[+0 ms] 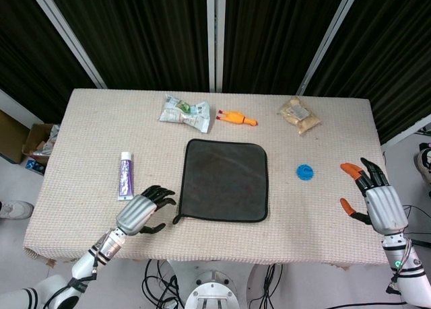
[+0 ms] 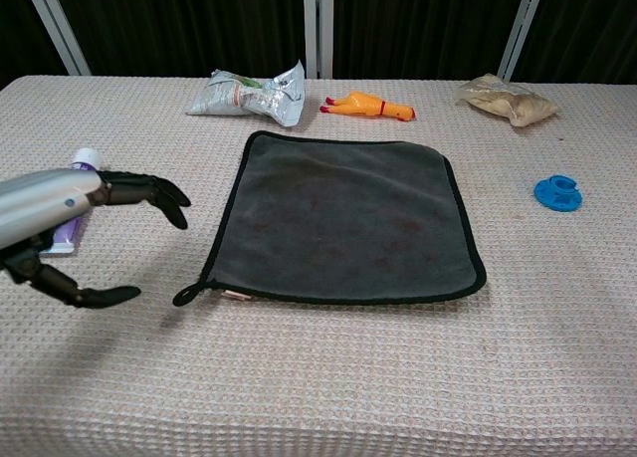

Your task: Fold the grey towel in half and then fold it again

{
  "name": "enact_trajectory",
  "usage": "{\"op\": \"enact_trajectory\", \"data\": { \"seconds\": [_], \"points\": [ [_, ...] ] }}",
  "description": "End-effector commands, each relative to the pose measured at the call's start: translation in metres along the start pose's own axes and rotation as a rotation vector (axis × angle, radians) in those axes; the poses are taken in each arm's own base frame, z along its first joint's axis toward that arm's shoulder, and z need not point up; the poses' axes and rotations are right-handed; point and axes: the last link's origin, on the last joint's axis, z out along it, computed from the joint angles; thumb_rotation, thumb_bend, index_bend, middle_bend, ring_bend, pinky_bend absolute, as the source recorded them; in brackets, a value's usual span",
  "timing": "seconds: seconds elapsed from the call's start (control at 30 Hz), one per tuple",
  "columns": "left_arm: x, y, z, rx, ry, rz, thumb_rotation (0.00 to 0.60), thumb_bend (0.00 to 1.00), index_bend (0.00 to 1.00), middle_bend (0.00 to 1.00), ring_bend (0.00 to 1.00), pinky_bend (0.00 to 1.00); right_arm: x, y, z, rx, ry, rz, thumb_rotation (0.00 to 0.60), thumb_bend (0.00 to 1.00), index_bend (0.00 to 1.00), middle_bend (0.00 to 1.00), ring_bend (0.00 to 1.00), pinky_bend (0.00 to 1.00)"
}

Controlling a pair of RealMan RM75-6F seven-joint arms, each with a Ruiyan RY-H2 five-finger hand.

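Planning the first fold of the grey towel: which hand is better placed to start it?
Probably the left hand. It hovers open just beside the grey towel, close to its near-left corner loop. The right hand sits open at the table's far right edge, beyond the blue ring.

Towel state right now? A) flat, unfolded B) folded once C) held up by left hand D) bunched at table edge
A: the grey towel lies spread flat in one layer, and the left hand, fingers apart, is beside its loop corner without gripping it.
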Motion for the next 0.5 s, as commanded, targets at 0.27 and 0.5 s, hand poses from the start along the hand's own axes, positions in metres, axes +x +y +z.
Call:
{"op": "enact_trajectory", "data": {
  "seconds": [0.27,0.5],
  "points": [
    [-0.034,0.016,0.036,-0.005,-0.007,-0.035,0.6,0.23,0.33,0.17,0.15,0.14,-0.002,-0.001,0.0,0.002,0.0,0.004,0.6,0.23,0.18,0.18,0.0,0.11],
    [-0.041,0.016,0.054,0.007,0.034,-0.056,0.6,0.23,0.39,0.18,0.15,0.14,-0.003,-0.001,0.0,0.001,-0.002,0.007,0.6,0.23,0.19,0.18,0.0,0.11]
  ]
}}
